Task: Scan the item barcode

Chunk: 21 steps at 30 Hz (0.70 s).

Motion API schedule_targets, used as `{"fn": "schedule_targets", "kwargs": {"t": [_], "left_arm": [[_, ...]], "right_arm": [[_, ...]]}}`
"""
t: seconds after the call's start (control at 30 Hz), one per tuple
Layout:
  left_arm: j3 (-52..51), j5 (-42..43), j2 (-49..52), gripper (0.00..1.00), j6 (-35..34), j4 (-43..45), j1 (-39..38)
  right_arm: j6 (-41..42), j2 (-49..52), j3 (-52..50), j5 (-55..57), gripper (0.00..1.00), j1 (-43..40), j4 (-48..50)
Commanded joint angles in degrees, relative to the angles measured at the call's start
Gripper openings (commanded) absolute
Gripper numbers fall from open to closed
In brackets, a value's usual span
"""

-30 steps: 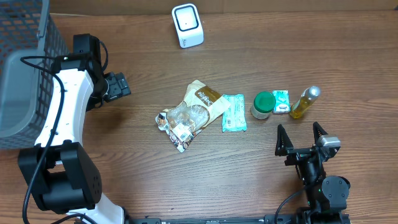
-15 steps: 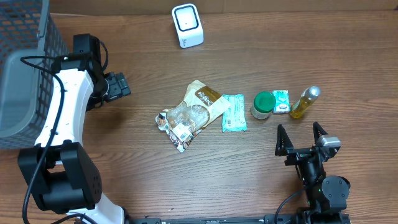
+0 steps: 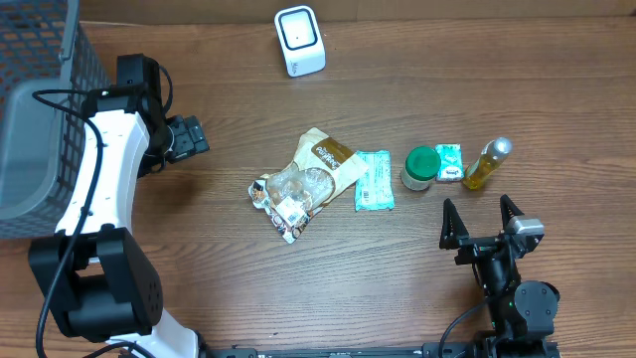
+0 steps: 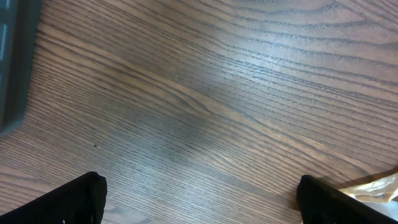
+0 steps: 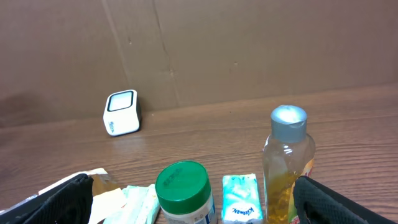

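Note:
A white barcode scanner [image 3: 299,41] stands at the table's far edge, also in the right wrist view [image 5: 122,112]. Several items lie mid-table: a clear snack bag [image 3: 306,182], a teal packet [image 3: 374,180], a green-lidded jar [image 3: 420,167], a tissue pack [image 3: 449,162] and an oil bottle [image 3: 487,164]. My right gripper [image 3: 480,221] stands open just short of the jar [image 5: 185,193], tissue pack [image 5: 240,197] and bottle [image 5: 287,165], holding nothing. Over bare wood left of the snack bag, my left gripper [image 3: 189,139] is open and empty.
A grey mesh basket [image 3: 40,109] fills the far left corner, and its dark edge [image 4: 12,62] shows in the left wrist view. A corner of the snack bag [image 4: 379,186] shows beside the left gripper's right finger. A cardboard wall [image 5: 249,43] backs the table.

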Motion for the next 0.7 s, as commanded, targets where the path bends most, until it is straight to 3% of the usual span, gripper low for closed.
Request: {"fn": "schedule_targets", "kwargs": {"t": [0.0,0.4,0.67], "left_arm": [[1.1,-0.5,-5.7,1.0,-0.2,0.1,-0.1],[1.1,-0.5,-32.0,1.0,-0.2,0.1,-0.1],[1.1,-0.5,-38.6,1.0,0.0,-1.0,-0.1]], "right_arm": [[0.1,-0.5,-0.6,0.5,1.0,-0.3,0.3],[0.1,-0.5,-0.6,0.5,1.0,-0.3,0.3],[0.1,-0.5,-0.6,0.5,1.0,-0.3,0.3]]}}
